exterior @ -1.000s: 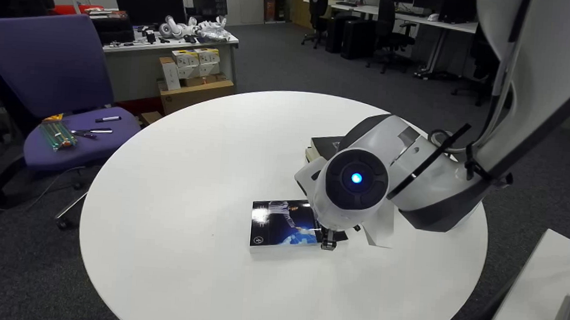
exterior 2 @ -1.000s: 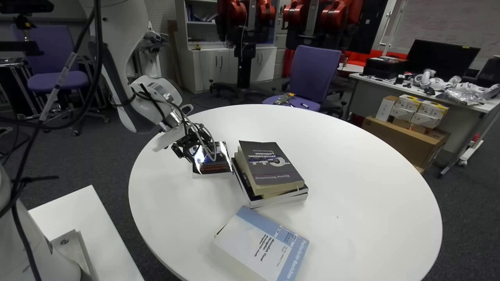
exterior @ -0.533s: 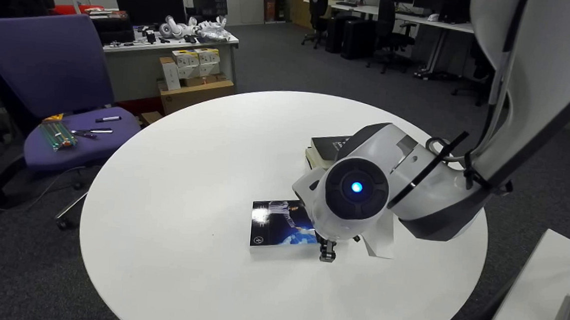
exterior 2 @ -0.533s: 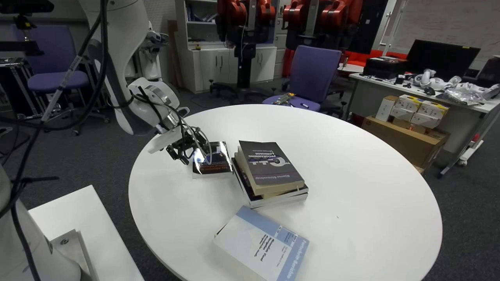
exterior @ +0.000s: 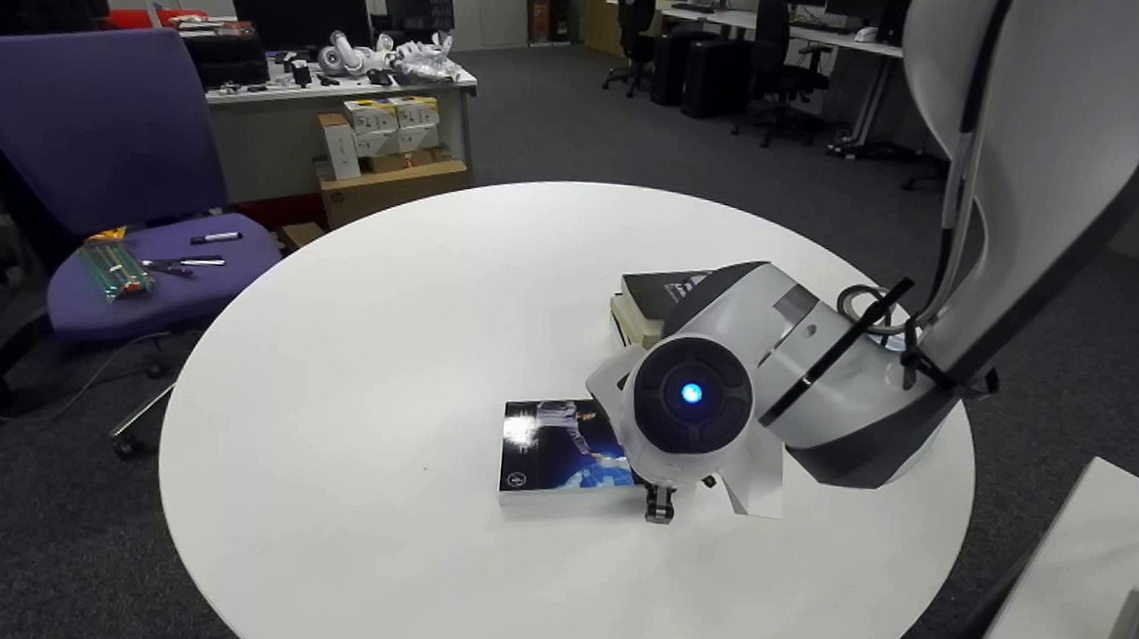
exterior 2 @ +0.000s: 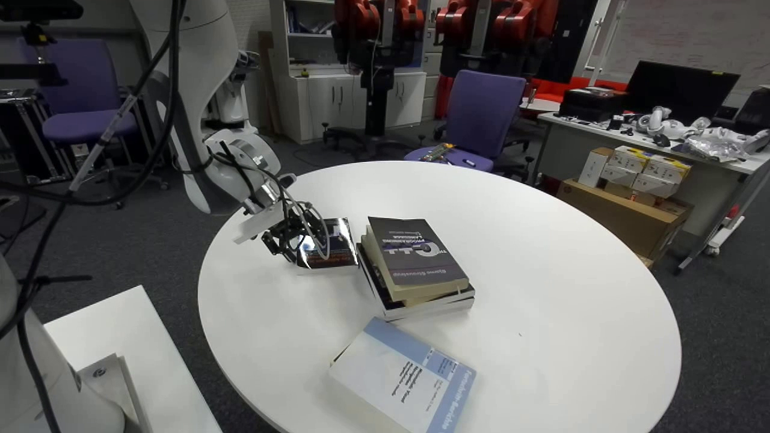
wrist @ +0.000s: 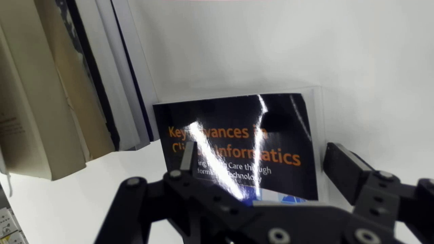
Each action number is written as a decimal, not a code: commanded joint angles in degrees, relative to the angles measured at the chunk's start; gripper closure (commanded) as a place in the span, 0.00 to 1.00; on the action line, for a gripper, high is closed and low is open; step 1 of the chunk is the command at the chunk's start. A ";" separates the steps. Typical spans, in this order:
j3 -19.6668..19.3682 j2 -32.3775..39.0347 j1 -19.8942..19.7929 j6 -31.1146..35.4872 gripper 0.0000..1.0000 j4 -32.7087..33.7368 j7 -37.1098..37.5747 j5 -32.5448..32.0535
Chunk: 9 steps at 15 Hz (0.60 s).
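Note:
A glossy black book (wrist: pixel 230 115) with orange lettering, "Key Advances in Clinical Informatics", lies flat under my gripper (wrist: pixel 261 147) in the wrist view. The jaws stand wide apart with nothing gripped. One finger (wrist: pixel 188 157) appears over the cover on the left, the other just past the book's right edge; contact cannot be told. In an exterior view the book (exterior: pixel 560 449) shows its blue picture, partly hidden by the wrist. From another side, in an exterior view, the gripper (exterior 2: pixel 289 243) hangs tilted at the near end of the book (exterior 2: pixel 340 249).
Close beside the black book is a stack of books, topped by a dark C++ book (exterior 2: pixel 415 252); its page edges (wrist: pixel 112 74) fill the wrist view's left. A white and light-blue book (exterior 2: pixel 403 373) lies on the round white table (exterior 2: pixel 559 288). A purple chair (exterior: pixel 92 126) stands beyond.
The arm has lowered, with the gripper drawing back a little and then coming slightly forward over the black book. The jaws have stayed wide. None of the books has moved.

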 commanded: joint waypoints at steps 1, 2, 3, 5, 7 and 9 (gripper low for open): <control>0.12 -0.88 -0.18 -2.17 0.00 0.51 1.33 -1.28; 0.13 -1.00 -0.10 -2.28 0.00 0.42 1.47 -1.39; 0.13 -1.13 0.06 -2.61 0.00 0.40 1.66 -1.58; 0.14 -1.30 0.31 -3.10 0.00 0.37 1.97 -1.90; 0.14 -1.56 0.80 -4.24 0.00 0.43 2.87 -2.84; 0.18 -1.85 1.90 -7.60 0.00 0.56 4.19 -4.34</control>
